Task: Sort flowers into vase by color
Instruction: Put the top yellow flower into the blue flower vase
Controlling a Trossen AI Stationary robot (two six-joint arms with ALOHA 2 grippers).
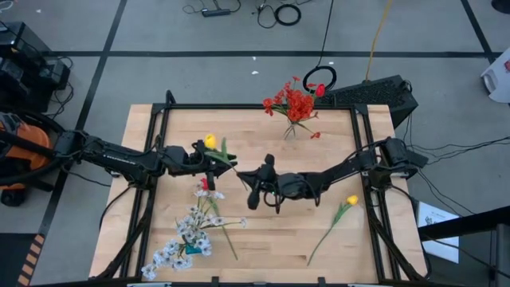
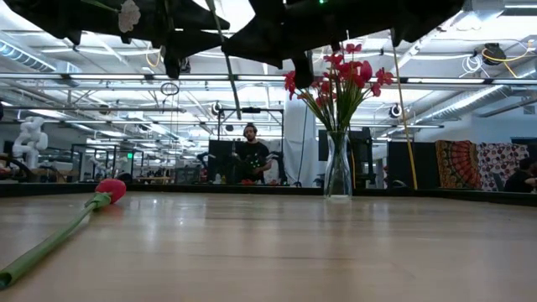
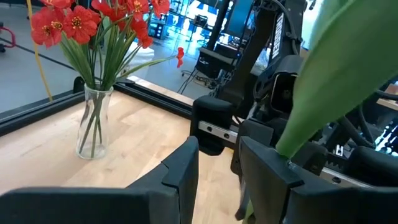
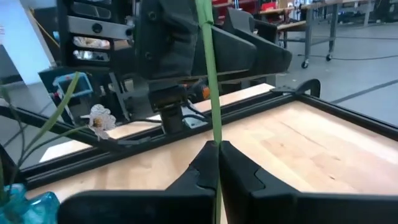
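A yellow tulip [image 1: 209, 141] with a thin green stem is up in the air between my two grippers at mid-table. My right gripper [image 4: 217, 152] is shut on that stem. My left gripper [image 3: 217, 171] is open, its fingers on either side of the stem, with a broad green leaf [image 3: 336, 74] lying over one finger. A glass vase [image 1: 293, 127] of red flowers [image 3: 93, 18] stands at the far edge. Flat on the table lie a red tulip [image 2: 109, 190] and a second yellow tulip [image 1: 351, 201]; sprays of white blossoms stand in a teal vase. My right gripper pinches the yellow tulip's thin stem [image 4: 212, 124] between its two fingertips, coming level from the table's right side, fingers across the stem. The flower is lifted clear of the table, and its stem [image 2: 226, 67] hangs slanting below the arms. My left gripper: I cannot tell whether its finger [image 3: 273, 180] touches the leaf.
A dark frame [image 1: 255, 106] borders the wooden table. The white sprays and their teal vase [image 1: 191, 249] fill the near left part. Bare wood [image 1: 279, 239] lies at the near middle. A small white blossom [image 4: 99, 118] shows by the left arm. A person [image 2: 250, 155] sits far behind.
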